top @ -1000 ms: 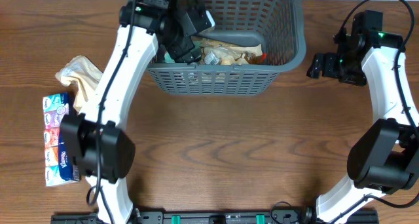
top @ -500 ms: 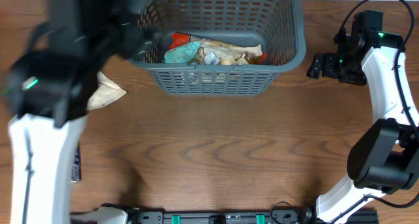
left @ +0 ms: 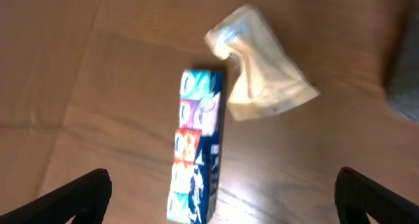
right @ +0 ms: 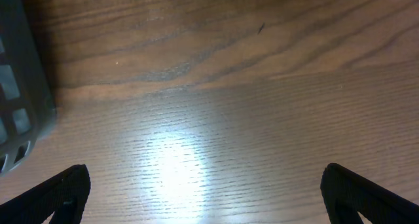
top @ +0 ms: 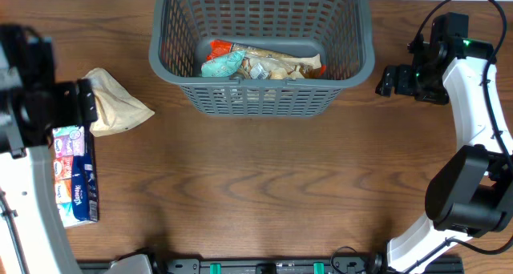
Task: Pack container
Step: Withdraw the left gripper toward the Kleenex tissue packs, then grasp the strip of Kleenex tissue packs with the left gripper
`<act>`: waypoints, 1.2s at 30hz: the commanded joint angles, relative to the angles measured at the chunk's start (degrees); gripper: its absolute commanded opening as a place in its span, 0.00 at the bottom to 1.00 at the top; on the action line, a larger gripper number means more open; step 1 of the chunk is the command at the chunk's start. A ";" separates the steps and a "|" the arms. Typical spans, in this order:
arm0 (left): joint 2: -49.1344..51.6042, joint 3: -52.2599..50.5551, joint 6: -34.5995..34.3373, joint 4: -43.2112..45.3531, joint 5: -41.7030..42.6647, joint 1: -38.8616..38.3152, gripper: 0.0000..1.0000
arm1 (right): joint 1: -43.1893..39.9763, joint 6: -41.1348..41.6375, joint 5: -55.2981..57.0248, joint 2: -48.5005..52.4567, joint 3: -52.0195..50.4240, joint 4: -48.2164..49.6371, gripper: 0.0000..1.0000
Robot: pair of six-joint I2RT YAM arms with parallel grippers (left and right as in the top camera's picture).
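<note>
Overhead: container (top: pixel 357 59) holds snack packs (top: pixel 260 62); left end effector (left: pixel 224 199) spread wide.

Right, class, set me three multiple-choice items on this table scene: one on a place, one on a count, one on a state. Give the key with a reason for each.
1. Where is the tan pouch relative to the grey basket?
A) inside it
B) on the table, left of it
C) on the table, right of it

2. How many things lie on the table outside the basket?
A) one
B) two
C) four

3. How is the left claw?
A) shut on the pouch
B) shut on the basket's rim
C) open, holding nothing

Key:
1 B, it lies on the wood left of the basket.
2 B, only the pouch and the Kleenex tissue pack.
3 C, its fingers stand wide apart, gripping nothing.
</note>
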 commanded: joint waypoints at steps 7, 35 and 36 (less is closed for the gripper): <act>-18.64 -29.90 2.38 12.72 8.13 14.34 0.99 | 0.48 -0.70 -0.44 0.31 -0.20 0.11 0.99; 6.27 -37.46 12.28 24.39 7.06 21.29 0.99 | 0.48 -1.79 -0.42 0.31 -0.20 0.20 0.99; 6.47 -36.96 12.74 24.39 7.08 21.59 0.99 | 0.48 -1.81 -0.42 0.31 -0.20 0.17 0.99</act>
